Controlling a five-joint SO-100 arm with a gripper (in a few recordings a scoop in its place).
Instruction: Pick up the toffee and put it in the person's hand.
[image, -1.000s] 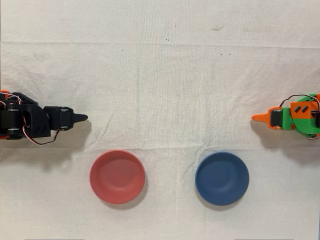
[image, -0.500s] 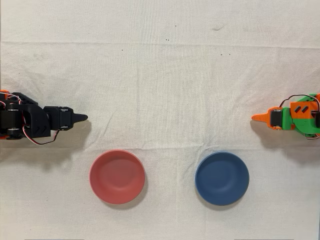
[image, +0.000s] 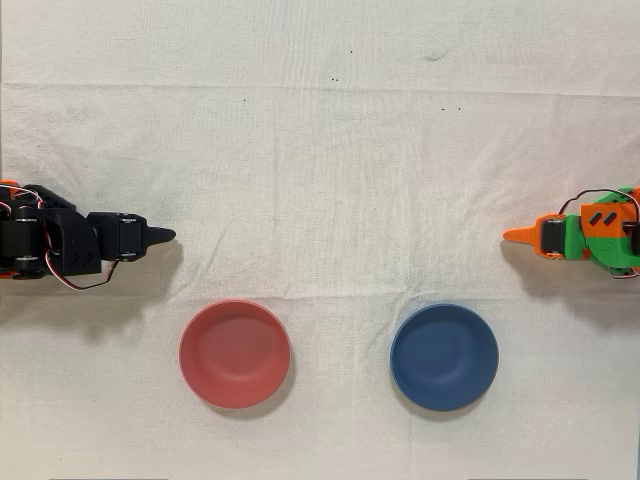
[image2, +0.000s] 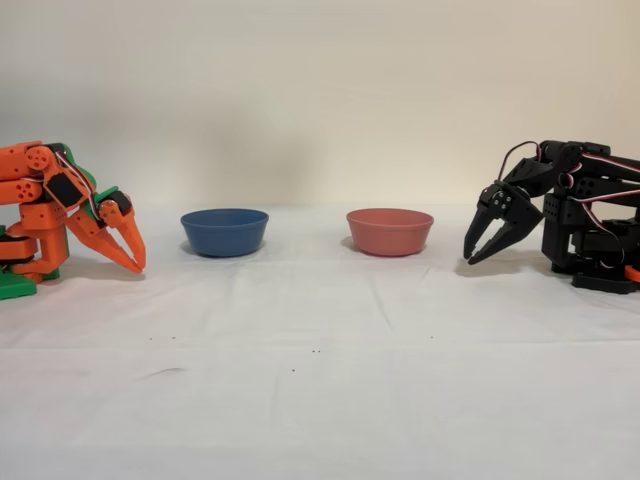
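My black gripper (image: 166, 236) rests folded at the left edge in the overhead view, low over the white cloth and pointing toward the middle. From the side it hangs at the right with its tips (image2: 470, 258) drawn together just above the cloth. It is shut, and nothing is held between the fingers. The toffee is out of view, and so is the person's hand.
A red bowl (image: 234, 353) (image2: 389, 231) stands closest to my gripper, and a blue bowl (image: 443, 357) (image2: 224, 231) sits beside it. The idle orange arm (image: 585, 235) (image2: 60, 205) rests at the opposite edge. White cloth (image: 330, 170) covers the table.
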